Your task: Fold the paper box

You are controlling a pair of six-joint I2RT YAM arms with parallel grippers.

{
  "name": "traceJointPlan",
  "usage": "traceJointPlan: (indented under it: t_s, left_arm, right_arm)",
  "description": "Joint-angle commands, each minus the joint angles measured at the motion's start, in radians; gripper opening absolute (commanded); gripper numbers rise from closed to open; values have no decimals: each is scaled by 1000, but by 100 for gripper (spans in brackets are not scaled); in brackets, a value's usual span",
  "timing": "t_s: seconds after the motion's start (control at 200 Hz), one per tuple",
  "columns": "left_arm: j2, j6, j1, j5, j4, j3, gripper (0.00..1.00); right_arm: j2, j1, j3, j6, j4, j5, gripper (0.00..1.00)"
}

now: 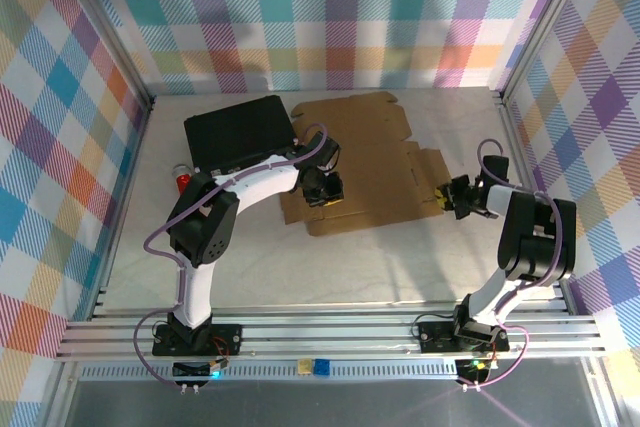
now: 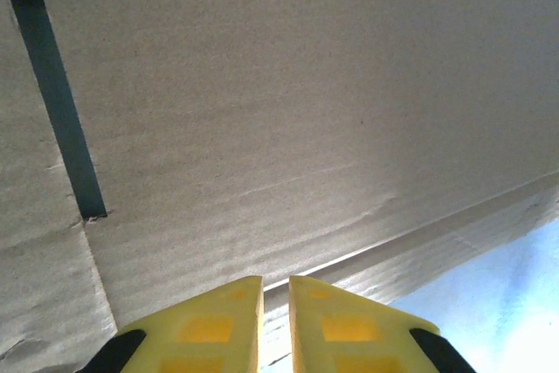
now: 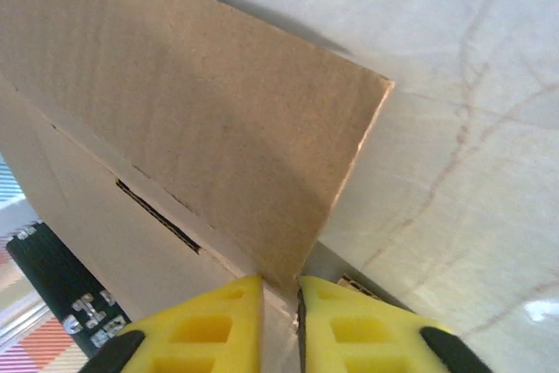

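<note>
The paper box (image 1: 365, 162), a brown die-cut sheet, is lying mostly flat at the centre of the bench (image 1: 380, 267), just right of a black case (image 1: 240, 130). The right gripper (image 1: 445, 194) is pinching a raised flap at the sheet's right edge, its jaws pressing onto the card. The left gripper (image 1: 327, 195), at the sheet's lower left, is holding its jaws nearly together on a cardboard edge.
</note>
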Motion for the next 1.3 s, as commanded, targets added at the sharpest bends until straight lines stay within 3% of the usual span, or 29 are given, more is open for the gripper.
traceJointPlan:
  t_s: [0.0,0.02,0.35,0.505,0.655,0.685,0.71,0.835,0.865,1.09,1.3]
  left_arm:
    - [-76,39,2,-22,-29,29,16]
    - [-85,45,2,-26,-31,27,16]
    - [-243,229,-70,-146,-76,11,35]
    - [-295,503,-234,-346,-74,26,50]
    - [-295,786,-418,-586,46,-61,61]
    - [-288,823,-439,-632,81,-82,66]
    - [-282,849,-458,-679,109,-94,77]
    - [-243,962,-499,-816,203,-114,80]
    - [-235,998,-508,-845,231,-121,86]
    - [-77,1208,-516,-1063,384,-80,87]
    - [45,1293,-487,-1202,500,-10,85]
  right_arm:
    - [-78,-6,-17,51,35,55,4]
    - [-87,-5,-18,57,34,63,0]
    - [-192,-1,42,172,-126,139,0]
    - [-245,11,121,226,-326,185,0]
    - [-226,13,213,235,-494,177,0]
    - [-219,14,229,234,-518,174,0]
    - [-215,14,241,234,-536,172,0]
    - [-204,15,289,236,-600,161,0]
    - [-199,15,304,233,-617,160,0]
    - [-170,16,380,222,-696,136,0]
    - [-155,16,413,212,-743,117,0]
